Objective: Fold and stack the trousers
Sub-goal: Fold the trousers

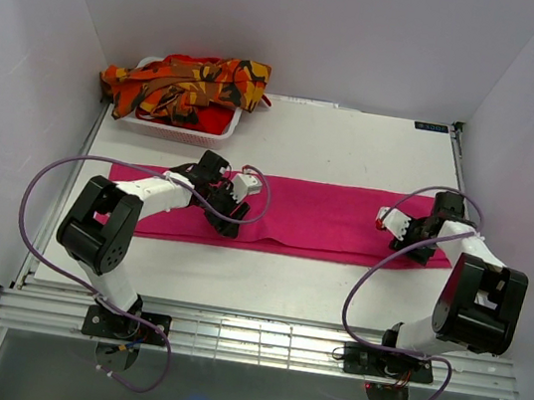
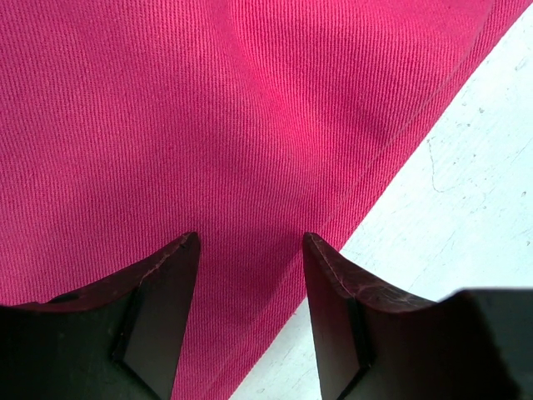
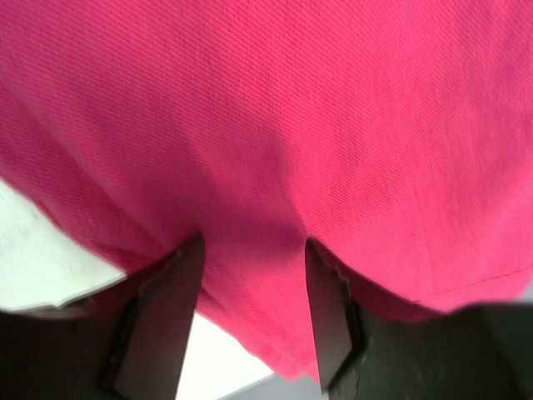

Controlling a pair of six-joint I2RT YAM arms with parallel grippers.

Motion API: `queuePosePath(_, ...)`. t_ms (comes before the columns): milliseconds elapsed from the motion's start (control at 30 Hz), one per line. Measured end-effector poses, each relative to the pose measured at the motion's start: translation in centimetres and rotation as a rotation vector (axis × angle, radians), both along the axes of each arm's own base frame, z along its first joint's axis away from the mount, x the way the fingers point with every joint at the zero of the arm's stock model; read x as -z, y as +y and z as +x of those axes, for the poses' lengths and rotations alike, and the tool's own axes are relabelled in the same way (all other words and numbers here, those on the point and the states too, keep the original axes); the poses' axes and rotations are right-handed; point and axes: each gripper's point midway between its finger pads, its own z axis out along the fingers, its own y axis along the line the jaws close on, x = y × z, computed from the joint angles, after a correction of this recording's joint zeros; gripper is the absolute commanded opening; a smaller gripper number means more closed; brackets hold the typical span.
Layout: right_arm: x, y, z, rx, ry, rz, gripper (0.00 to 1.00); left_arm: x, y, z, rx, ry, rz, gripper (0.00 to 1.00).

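The magenta-pink trousers (image 1: 315, 212) lie flat as one long strip across the middle of the table. My left gripper (image 1: 228, 218) is open, low over the strip's near edge at its left part; in the left wrist view (image 2: 250, 242) the pink cloth (image 2: 208, 108) and its hem run under the gap. My right gripper (image 1: 404, 243) is open at the strip's right end; in the right wrist view (image 3: 252, 242) the pink cloth (image 3: 291, 108) fills the gap between the jaws. The orange camouflage trousers (image 1: 189, 83) lie bunched in the basket.
A white slotted basket (image 1: 172, 129) stands at the back left corner of the white table (image 1: 356, 143). White walls close in the left, back and right sides. Purple cables loop off both arms over the near part of the table.
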Motion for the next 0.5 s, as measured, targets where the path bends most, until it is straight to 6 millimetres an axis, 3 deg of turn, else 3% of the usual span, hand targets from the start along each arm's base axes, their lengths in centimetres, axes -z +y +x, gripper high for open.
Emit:
queuePosePath(133, -0.2, -0.5, 0.2, -0.053, -0.012, -0.024, 0.64, 0.0, 0.0, 0.0, -0.001, 0.002, -0.007, 0.64)
queuePosePath(500, -0.4, -3.0, -0.6, -0.074, -0.004, -0.072, 0.62, 0.0, 0.0, 0.0, 0.000, 0.003, -0.023, 0.64)
